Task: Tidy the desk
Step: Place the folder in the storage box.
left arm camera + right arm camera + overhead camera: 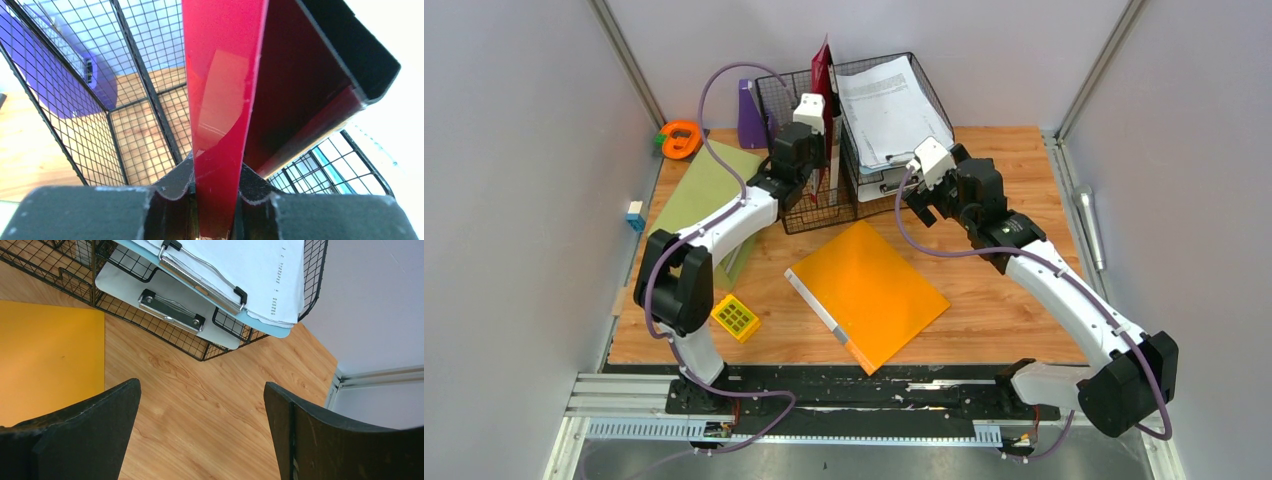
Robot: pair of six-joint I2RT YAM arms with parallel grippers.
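Note:
The light wood desk (984,290) carries a black wire organizer (844,205) at the back. My left gripper (816,135) is shut on a red folder (822,75), standing upright in the organizer's left section; in the left wrist view the folder (225,100) is pinched between my gripper (216,200) pads. My right gripper (921,195) is open and empty above bare desk (210,405), just in front of the organizer's tray (200,347). An orange folder (869,290) lies flat mid-desk and shows in the right wrist view (45,355).
White papers on clipboards (889,100) fill the organizer's right trays. A green folder (709,190), an orange tape dispenser (681,138), a purple object (750,115) and a yellow box (736,318) sit on the left. A small blue-white item (635,215) lies at the left edge.

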